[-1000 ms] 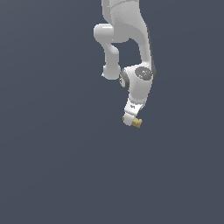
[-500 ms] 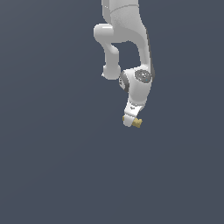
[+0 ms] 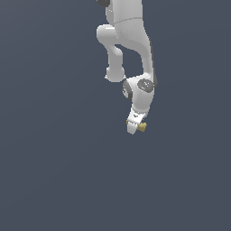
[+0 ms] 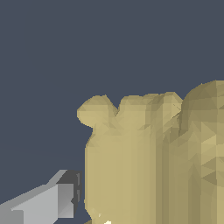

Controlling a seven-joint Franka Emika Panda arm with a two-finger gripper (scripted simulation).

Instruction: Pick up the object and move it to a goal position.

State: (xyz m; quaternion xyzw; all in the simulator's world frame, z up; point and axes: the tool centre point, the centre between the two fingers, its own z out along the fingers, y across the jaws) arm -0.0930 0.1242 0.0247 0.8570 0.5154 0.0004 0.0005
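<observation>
One small tan-yellow object (image 3: 142,127) sits at the tip of the white gripper (image 3: 135,127), not yet held, on the side toward the exterior view's right, with nothing but the flat slate-grey backdrop (image 3: 54,158) around and beneath it. From that view it is a tiny blocky nub, far smaller than the gripper body, with a darker brown shade on its underside. The arm (image 3: 128,40) comes down from the top of the frame and bends at the wrist, so the gripper points downward and slightly toward the exterior view's left. Close up in the wrist view, the object (image 4: 153,157) fills much of the frame: a faceted, pale sandy-yellow mass with upright ridged columns and a lumpy, knobbed upper edge. A grey fingertip (image 4: 52,201) shows just beside it, with a gap between it and the piece.
</observation>
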